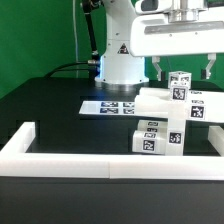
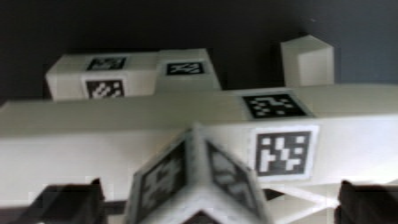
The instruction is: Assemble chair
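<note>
Green backdrop, black table (image 1: 50, 110). I see the gripper (image 1: 184, 68) spread wide, holding nothing, hovering just above the chair (image 1: 172, 112) parts clustered behind the white barrier wall (image 1: 100, 158). I'd centre over one tagged block and descend squarely before closing.

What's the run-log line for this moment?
gripper: open, holding nothing | position: above chair parts | marker board: flat on table | barrier wall: in front
</note>
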Action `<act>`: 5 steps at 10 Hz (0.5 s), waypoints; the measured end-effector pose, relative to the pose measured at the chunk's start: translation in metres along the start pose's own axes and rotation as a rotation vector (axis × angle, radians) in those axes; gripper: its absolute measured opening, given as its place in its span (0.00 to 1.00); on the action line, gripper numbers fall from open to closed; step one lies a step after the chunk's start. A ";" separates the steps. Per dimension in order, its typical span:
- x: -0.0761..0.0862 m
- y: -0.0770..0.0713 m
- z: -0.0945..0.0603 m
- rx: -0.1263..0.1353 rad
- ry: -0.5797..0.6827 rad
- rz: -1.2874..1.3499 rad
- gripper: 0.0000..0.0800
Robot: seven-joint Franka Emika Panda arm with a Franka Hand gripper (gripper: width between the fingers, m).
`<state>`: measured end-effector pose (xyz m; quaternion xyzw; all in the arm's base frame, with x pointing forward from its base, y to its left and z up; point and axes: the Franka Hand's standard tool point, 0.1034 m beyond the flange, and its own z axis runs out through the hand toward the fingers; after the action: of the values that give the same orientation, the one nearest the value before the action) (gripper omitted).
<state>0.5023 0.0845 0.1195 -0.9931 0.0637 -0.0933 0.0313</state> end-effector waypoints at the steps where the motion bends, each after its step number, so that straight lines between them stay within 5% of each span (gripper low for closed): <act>1: 0.000 0.000 0.000 -0.003 0.000 -0.069 0.81; 5: 0.001 0.002 0.000 -0.015 -0.001 -0.284 0.81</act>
<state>0.5032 0.0819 0.1196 -0.9924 -0.0766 -0.0957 0.0103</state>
